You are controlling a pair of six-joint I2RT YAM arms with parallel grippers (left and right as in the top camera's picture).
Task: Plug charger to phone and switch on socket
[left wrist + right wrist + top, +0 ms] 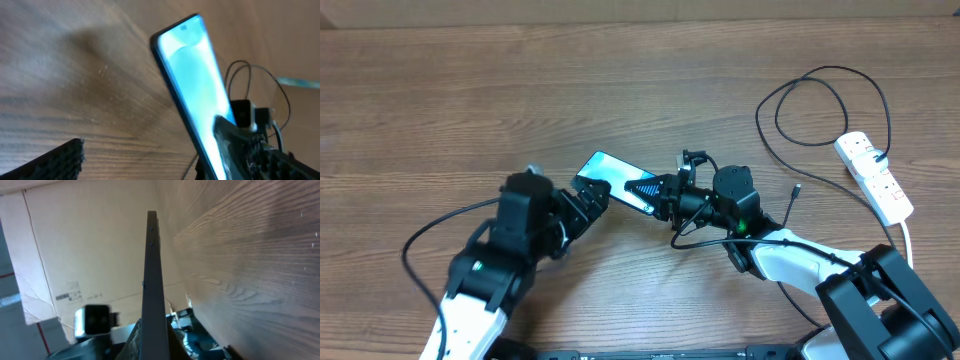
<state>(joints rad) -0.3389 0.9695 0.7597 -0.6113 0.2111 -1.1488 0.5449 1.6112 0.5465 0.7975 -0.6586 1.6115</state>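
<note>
Phone [616, 176] mid-table, off the wood, long axis slanting far-left to near-right. Right gripper [656, 196] pinches its near-right end. Left gripper [588, 198] by the other end, can't tell its grip. Charger [796, 190] lies toward the right edge.

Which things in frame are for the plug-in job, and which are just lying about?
Job:
- phone
- charger
- socket, with its white cord

Lying about:
- cardboard, seen only from the right wrist

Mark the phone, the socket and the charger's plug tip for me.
phone [608, 172]: overhead view, on its blue screen.
socket [875, 178]: overhead view, middle of the white strip.
charger [797, 187]: overhead view, on its plug tip.
</note>
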